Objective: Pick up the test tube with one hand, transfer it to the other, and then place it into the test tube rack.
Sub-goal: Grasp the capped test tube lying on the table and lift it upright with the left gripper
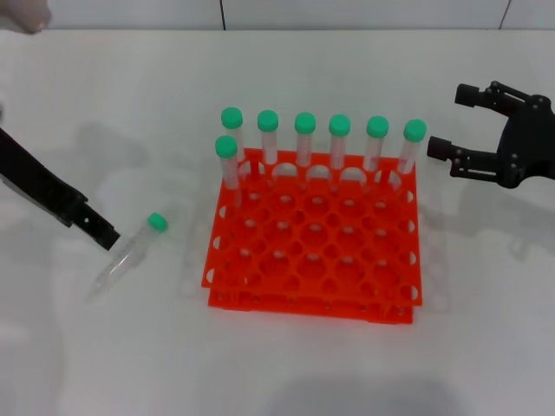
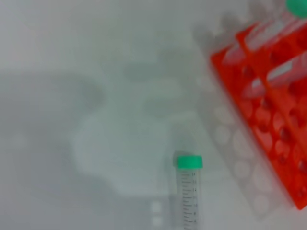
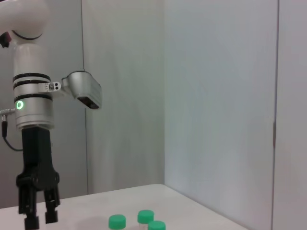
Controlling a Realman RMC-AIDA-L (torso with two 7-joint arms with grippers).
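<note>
A test tube (image 1: 128, 250) with a green cap lies on the white table left of the orange-red rack (image 1: 312, 260), cap pointing to the far side. My left gripper (image 1: 102, 232) is above the table near the tube's cap end, just to its left, and holds nothing. In the right wrist view this gripper (image 3: 39, 218) hangs down with its fingers apart. The left wrist view shows the lying tube (image 2: 187, 191) and the rack's corner (image 2: 268, 110). My right gripper (image 1: 455, 121) is open and empty, raised right of the rack.
Several green-capped tubes (image 1: 304, 139) stand along the rack's far row, and one more (image 1: 227, 160) stands at its left end in the second row. Their caps (image 3: 145, 216) show in the right wrist view. The table's back edge meets a wall (image 1: 260, 13).
</note>
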